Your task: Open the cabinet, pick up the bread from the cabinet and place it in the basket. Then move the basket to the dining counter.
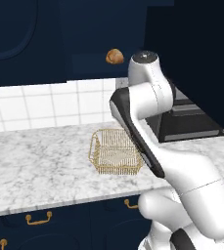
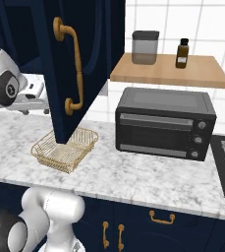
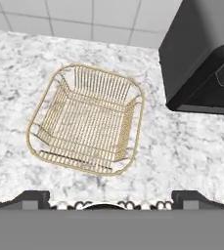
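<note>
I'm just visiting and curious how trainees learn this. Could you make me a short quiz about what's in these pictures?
1. True or false: the bread already lies in the basket.
2. What stands right beside the basket on the worktop? A) toaster oven B) kettle C) sink
3. Fill in: the cabinet door is ____.

Key: 1 false, it sits up in the cabinet; 2 A; 3 open.

white rounded arm (image 1: 182, 171), dark joint bands, grey cap disc, small dark tool (image 3: 111, 197) tips.
</note>
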